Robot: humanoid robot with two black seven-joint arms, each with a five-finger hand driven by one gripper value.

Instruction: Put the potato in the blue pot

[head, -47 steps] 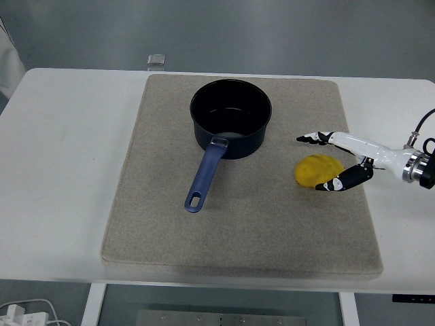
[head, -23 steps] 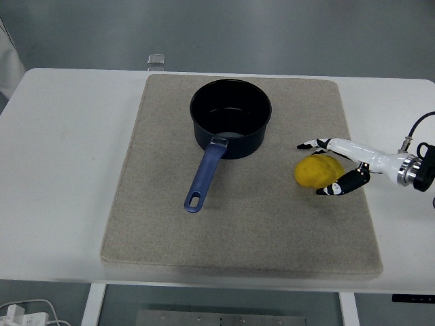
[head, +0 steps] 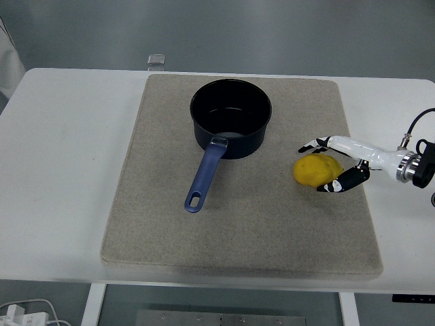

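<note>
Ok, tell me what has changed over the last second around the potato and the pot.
The right hand has closed in on the potato: its fingers, spread wider a second ago, now bracket it front and back, though a firm grasp isn't clear. The potato itself barely shifted on the mat. The blue pot stayed put, handle toward the near edge.

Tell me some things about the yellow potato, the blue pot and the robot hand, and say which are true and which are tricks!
1. The potato is inside the blue pot. False: it lies on the beige mat, right of the pot.
2. The pot's handle points toward the table's near edge. True.
3. The right hand has fingers on both sides of the potato. True.
4. The pot is tipped over. False: it stands upright.
5. The left hand is holding the pot. False: no left hand shows.
</note>
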